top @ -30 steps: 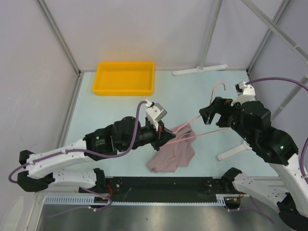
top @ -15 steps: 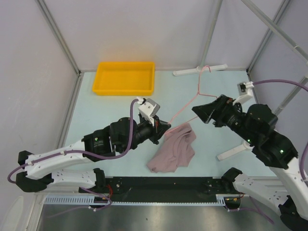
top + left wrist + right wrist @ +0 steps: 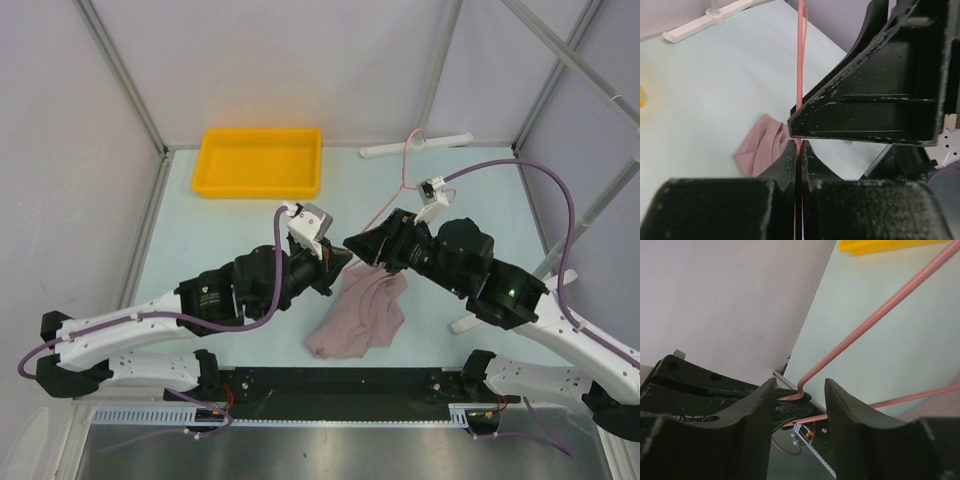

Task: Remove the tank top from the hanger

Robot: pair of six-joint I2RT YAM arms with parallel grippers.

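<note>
No text, label, brand, number or sign can be read in any of the views. The only thing close to a marking is the pale ribbed strip along the near edge of the counter. It shows fine, evenly spaced ticks, but they are too small to tell whether any figures stand beside them.

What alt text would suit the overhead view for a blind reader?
A robot's left end effector pinches a thin pink wire hanger above the table, while its right end effector sits open around the wire. A pink tank top lies crumpled beneath.
</note>
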